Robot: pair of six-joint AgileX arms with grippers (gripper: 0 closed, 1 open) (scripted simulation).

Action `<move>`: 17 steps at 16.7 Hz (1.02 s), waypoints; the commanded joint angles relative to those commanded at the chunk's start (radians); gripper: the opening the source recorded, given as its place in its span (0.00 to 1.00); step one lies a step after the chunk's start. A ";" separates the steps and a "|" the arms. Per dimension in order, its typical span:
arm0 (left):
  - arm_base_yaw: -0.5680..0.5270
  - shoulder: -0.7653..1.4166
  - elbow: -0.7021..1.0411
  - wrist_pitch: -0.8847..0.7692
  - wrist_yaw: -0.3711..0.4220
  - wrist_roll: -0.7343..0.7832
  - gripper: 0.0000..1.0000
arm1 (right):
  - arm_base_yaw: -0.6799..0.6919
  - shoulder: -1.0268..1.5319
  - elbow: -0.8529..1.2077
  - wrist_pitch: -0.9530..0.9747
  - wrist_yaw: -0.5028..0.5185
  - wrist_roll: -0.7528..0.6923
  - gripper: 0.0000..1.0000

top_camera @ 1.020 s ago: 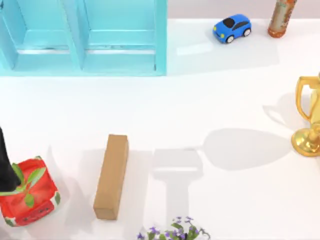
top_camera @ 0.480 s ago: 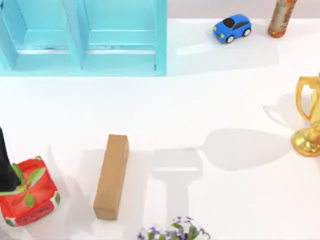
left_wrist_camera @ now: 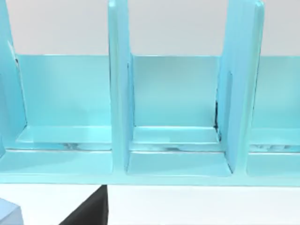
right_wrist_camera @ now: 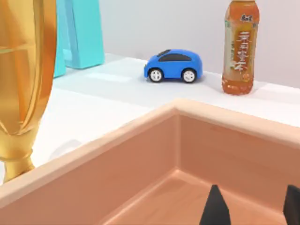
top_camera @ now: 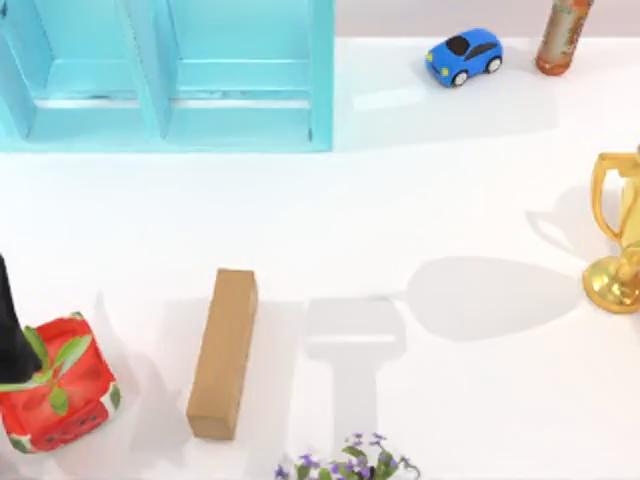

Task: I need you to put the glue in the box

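The glue is out of view. In the right wrist view the box point(right_wrist_camera: 140, 154) is a salmon-pink tray with raised walls, seen from just above its inside. My right gripper point(right_wrist_camera: 253, 208) hangs over the box's floor, open, with nothing between its two dark fingertips point(right_wrist_camera: 214, 208). A dark part of my left arm point(top_camera: 10, 330) stands parked at the table's left edge, beside a red plant pot. A dark piece of my left gripper point(left_wrist_camera: 89, 213) shows low in the left wrist view, facing the cyan shelf.
A cyan shelf unit point(top_camera: 170, 75) spans the back left. A blue toy car point(top_camera: 464, 56) and a tall orange-brown bottle point(top_camera: 563, 36) stand at the back right. A gold trophy point(top_camera: 620, 235) is at the right edge. A brown block point(top_camera: 224, 352), a red plant pot point(top_camera: 58, 398) and purple flowers point(top_camera: 350, 462) are at the front.
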 joint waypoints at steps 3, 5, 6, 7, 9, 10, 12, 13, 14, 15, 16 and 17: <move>0.000 0.000 0.000 0.000 0.000 0.000 1.00 | 0.001 0.001 -0.002 0.000 0.000 0.000 0.00; 0.000 0.000 0.000 0.000 0.000 0.000 1.00 | 0.001 0.001 -0.002 0.000 0.000 0.000 0.08; 0.000 0.000 0.000 0.000 0.000 0.000 1.00 | 0.001 0.001 -0.002 0.000 0.000 0.000 0.15; 0.000 0.000 0.000 0.000 0.000 0.000 1.00 | 0.001 0.001 -0.002 0.000 0.000 0.000 0.23; 0.000 0.000 0.000 0.000 0.000 0.000 1.00 | 0.001 0.001 -0.002 0.000 0.000 0.000 0.38; 0.000 0.000 0.000 0.000 0.000 0.000 1.00 | 0.001 0.001 -0.002 0.000 0.000 0.000 0.45; 0.000 0.000 0.000 0.000 0.000 0.000 1.00 | 0.001 0.001 -0.002 0.000 0.000 0.000 0.60; 0.000 0.000 0.000 0.000 0.000 0.000 1.00 | 0.001 0.001 -0.002 0.000 0.000 0.000 0.68; 0.000 0.000 0.000 0.000 0.000 0.000 1.00 | 0.001 0.001 -0.002 0.000 0.000 0.000 0.75; 0.000 0.000 0.000 0.000 0.000 0.000 1.00 | 0.001 0.001 -0.002 0.000 0.000 0.000 0.83; 0.000 0.000 0.000 0.000 0.000 0.000 1.00 | 0.001 0.001 -0.002 0.000 0.000 0.000 0.90; 0.000 0.000 0.000 0.000 0.000 0.000 1.00 | 0.001 0.001 -0.002 0.000 0.000 0.000 0.98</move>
